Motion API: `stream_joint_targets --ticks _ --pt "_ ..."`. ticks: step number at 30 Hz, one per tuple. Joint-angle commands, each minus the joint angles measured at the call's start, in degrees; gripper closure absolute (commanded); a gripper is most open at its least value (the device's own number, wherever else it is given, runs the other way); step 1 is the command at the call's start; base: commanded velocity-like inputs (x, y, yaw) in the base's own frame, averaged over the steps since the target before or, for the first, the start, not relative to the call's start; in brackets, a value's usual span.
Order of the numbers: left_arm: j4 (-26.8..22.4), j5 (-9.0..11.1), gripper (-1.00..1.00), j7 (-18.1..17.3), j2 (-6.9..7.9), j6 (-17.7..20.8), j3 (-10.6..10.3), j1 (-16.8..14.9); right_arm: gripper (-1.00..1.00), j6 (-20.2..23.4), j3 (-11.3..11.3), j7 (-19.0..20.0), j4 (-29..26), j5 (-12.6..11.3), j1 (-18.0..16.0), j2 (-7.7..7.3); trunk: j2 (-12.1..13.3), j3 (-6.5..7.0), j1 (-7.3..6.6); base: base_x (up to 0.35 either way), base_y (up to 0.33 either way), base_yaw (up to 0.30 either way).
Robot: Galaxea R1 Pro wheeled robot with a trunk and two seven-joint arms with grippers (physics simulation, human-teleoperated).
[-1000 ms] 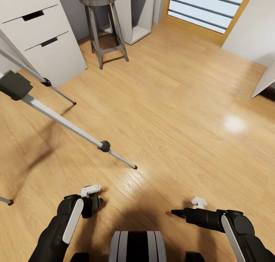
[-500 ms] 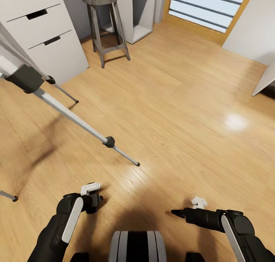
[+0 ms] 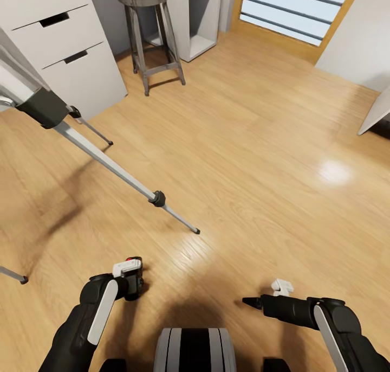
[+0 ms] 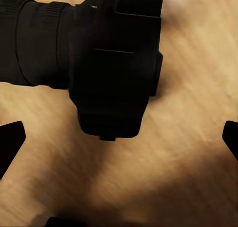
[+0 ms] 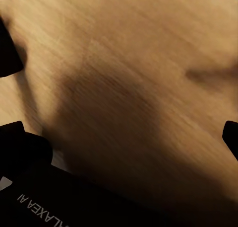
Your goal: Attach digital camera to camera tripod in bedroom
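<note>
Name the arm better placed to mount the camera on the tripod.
Left. Its pincer has the camera at its tip and is on the tripod's side. The right pincer is across the body, apparently carrying nothing.

Shadowed light wood floor (image 5: 148, 63), dark fingers (image 5: 9, 48) at the edges, black robot body (image 5: 74, 202) below.

Both arms low; right tool (image 3: 254, 301) points left.

Camera tripod (image 3: 103, 160) stands left; stool (image 3: 149, 30) behind it (beside the drawers (image 3: 65, 46)).
</note>
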Motion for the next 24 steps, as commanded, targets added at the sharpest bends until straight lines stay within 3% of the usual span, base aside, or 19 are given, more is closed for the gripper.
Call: stream_joint_targets --ticks 1,10,24 --pt "-0.05 0.63 -1.00 0.77 -0.04 0.17 0.09 -0.02 -1.00 0.40 -0.05 -0.11 -0.05 -0.32 -0.03 0.02 -0.01 -0.03 -0.01 -0.003 0.003 0.000" --pt "0.07 0.80 -1.00 1.93 -0.04 0.16 0.00 -0.02 -1.00 0.40 0.05 -0.38 -0.11 -0.20 -0.03 -0.10 -0.01 -0.03 -0.01 -0.001 0.001 0.008" --pt "0.50 0.97 -1.00 1.96 -0.04 0.16 -0.08 -0.02 -1.00 0.40 0.11 -0.25 -0.15 -0.15 -0.03 -0.16 -0.01 -0.03 -0.01 0.000 0.000 0.114"
